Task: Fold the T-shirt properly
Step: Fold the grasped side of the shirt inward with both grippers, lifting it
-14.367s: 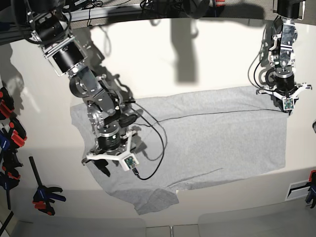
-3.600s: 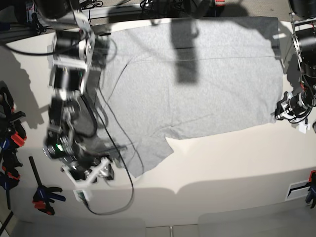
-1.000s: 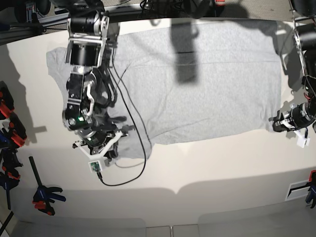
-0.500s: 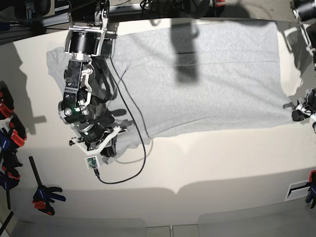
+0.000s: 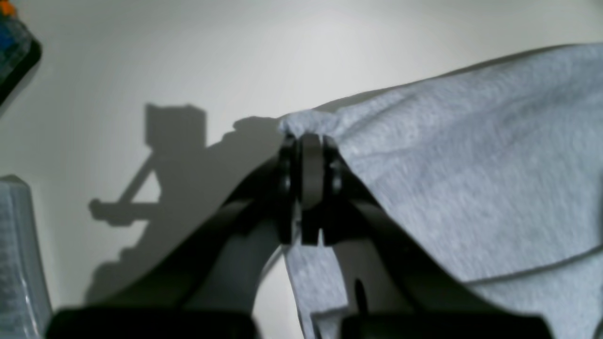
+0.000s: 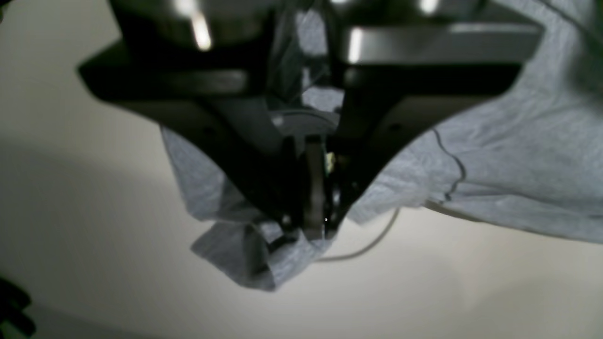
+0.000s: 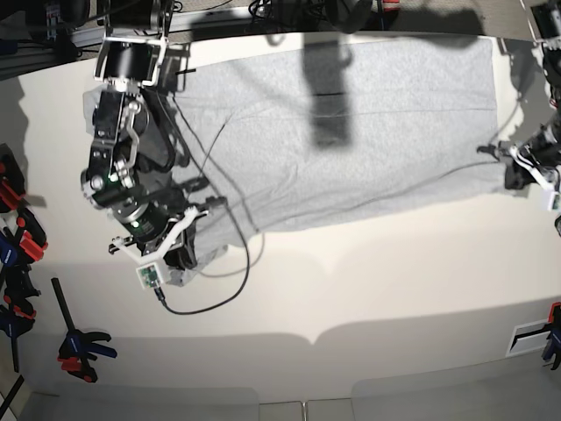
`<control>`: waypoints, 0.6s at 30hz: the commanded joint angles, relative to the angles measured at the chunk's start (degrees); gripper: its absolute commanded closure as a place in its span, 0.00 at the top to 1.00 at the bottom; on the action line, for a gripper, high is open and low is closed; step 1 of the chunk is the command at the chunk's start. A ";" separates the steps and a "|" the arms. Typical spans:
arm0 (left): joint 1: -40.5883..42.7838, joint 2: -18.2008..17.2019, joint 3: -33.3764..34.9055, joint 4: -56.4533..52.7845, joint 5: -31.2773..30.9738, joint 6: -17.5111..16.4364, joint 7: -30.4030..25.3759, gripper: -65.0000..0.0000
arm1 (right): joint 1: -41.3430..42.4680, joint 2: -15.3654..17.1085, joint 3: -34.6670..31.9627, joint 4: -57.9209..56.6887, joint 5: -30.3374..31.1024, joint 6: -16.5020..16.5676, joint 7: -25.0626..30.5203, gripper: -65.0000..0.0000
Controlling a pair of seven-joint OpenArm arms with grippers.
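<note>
Base view: both grippers, left [image 7: 524, 168] and right [image 7: 180, 252], stay clamped on shirt [image 7: 368, 123] corners | near edge has moved up since a moment ago | fold underway

We see the left gripper [image 7: 517, 173] has carried its pinched corner of the T-shirt [image 7: 351, 132] up-table within the last second; the near hem has risen with it. The right gripper [image 7: 180, 254], clamped on bunched cloth, drifted slightly leftward.
</note>
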 commanded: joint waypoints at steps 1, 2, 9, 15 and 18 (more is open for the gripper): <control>0.00 -0.74 -0.61 2.10 -0.79 0.02 -0.81 0.00 | 0.37 0.57 0.15 2.43 0.70 0.35 1.29 0.00; 0.68 -0.17 -0.61 3.23 -0.74 0.02 -0.63 0.00 | -0.57 0.55 0.15 3.65 0.50 0.33 1.20 0.00; 6.16 3.67 -1.40 11.19 -0.31 0.02 -0.31 0.00 | -7.10 0.52 1.88 8.63 0.55 0.37 1.09 0.00; 11.56 7.72 -8.63 18.69 -0.37 0.04 -0.31 0.00 | -12.26 0.55 6.43 12.96 1.73 0.44 0.92 0.00; 14.45 9.33 -12.85 22.43 -0.46 0.04 -0.26 0.00 | -14.51 0.55 8.11 15.17 3.43 1.46 0.17 0.00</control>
